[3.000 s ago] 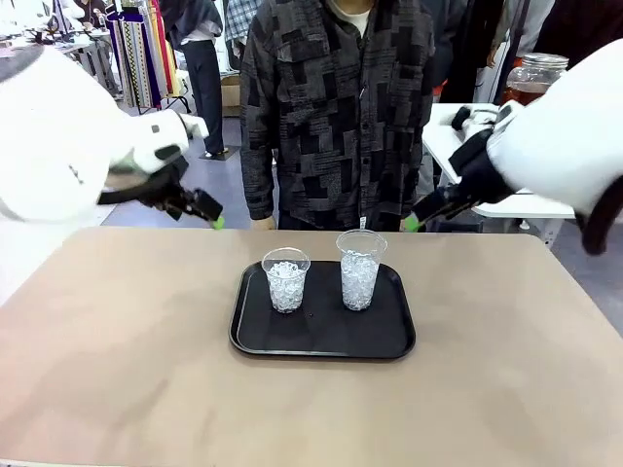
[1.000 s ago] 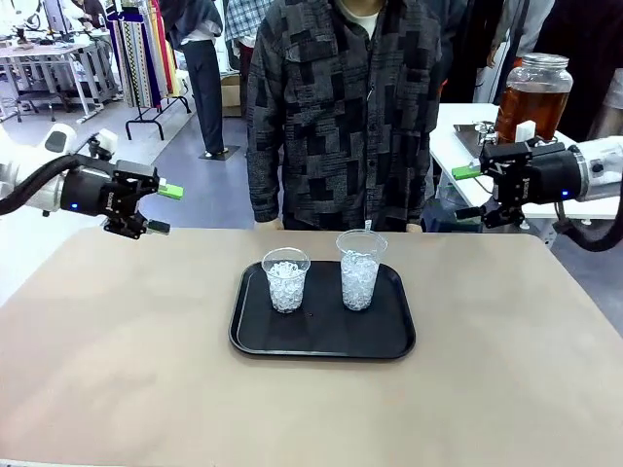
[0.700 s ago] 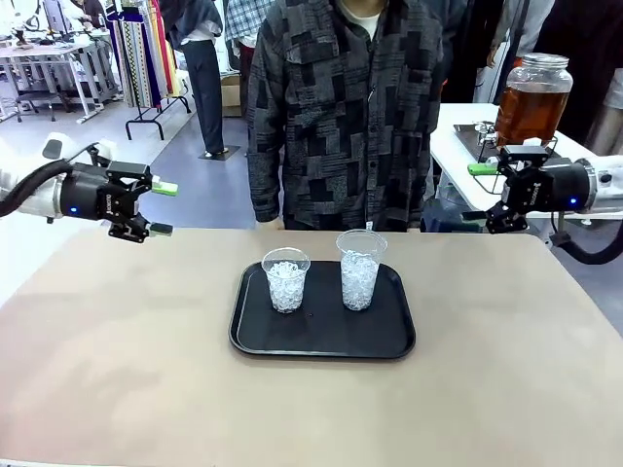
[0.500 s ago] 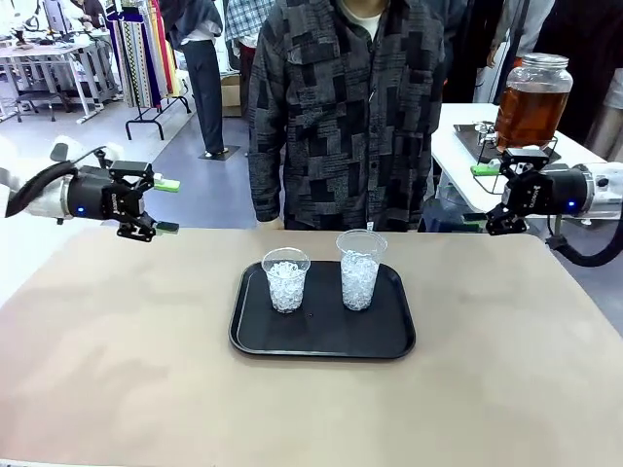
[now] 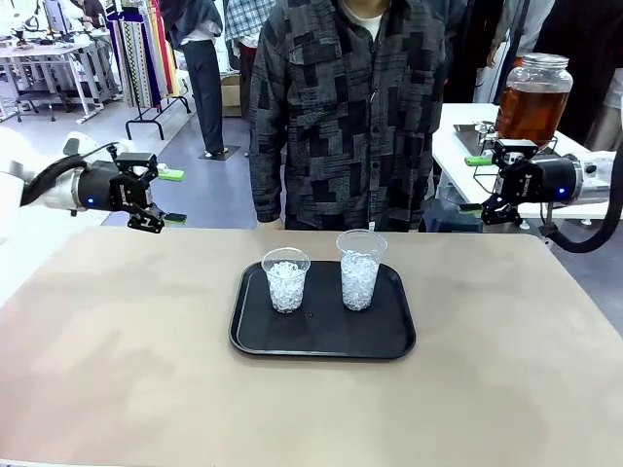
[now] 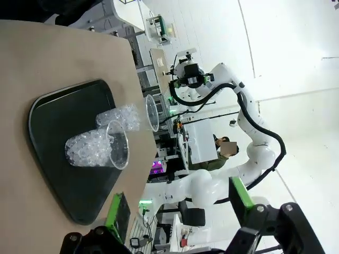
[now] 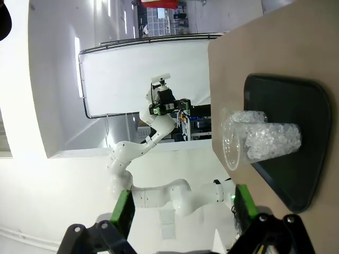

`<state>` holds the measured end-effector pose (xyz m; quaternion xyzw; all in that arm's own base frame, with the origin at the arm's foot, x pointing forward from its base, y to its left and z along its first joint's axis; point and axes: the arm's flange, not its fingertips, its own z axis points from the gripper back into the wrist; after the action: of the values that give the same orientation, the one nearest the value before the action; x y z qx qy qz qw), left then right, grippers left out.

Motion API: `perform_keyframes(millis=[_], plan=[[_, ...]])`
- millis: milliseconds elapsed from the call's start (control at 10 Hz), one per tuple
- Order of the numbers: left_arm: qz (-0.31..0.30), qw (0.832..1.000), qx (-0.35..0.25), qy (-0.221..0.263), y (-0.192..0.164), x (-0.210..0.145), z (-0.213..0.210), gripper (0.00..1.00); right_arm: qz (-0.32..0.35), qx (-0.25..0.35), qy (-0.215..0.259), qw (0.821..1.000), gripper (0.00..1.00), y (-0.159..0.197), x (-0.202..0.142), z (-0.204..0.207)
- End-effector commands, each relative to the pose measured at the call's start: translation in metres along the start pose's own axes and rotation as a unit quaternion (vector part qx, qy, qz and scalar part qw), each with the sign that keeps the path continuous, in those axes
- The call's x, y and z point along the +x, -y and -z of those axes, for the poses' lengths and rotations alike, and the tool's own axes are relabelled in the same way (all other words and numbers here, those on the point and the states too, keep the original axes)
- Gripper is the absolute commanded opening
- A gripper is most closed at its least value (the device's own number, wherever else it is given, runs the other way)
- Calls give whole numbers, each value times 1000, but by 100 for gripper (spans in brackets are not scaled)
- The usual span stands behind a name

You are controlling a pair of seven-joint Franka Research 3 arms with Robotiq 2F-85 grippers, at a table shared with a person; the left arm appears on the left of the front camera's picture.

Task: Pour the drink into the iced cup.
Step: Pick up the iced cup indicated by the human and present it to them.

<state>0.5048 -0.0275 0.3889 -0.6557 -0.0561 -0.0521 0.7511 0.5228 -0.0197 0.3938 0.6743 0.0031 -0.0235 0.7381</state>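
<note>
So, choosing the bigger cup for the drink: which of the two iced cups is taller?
The right cup, on the robot's right side of the tray; its rim stands higher than the shorter cup beside it.

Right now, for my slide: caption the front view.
Open left gripper and right gripper flank a tray holding two iced cups.

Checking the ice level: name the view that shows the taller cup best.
Front view: the taller cup stands upright and unobstructed, ice plain. Left wrist view shows it sideways beyond the shorter cup; right wrist view, sideways in front of it.
</note>
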Motion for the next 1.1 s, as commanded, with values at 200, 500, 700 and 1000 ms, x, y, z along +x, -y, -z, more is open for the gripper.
perform_keyframes(millis=[200,500,700,1000], plan=[[0,1000,0,0,0,0,0,100,0,0,0,1000,100,0,0,0],[0,1000,0,0,0,0,0,100,0,0,0,1000,100,0,0,0],[0,1000,0,0,0,0,0,100,0,0,0,1000,100,0,0,0],[0,1000,0,0,0,0,0,100,0,0,0,1000,100,0,0,0]])
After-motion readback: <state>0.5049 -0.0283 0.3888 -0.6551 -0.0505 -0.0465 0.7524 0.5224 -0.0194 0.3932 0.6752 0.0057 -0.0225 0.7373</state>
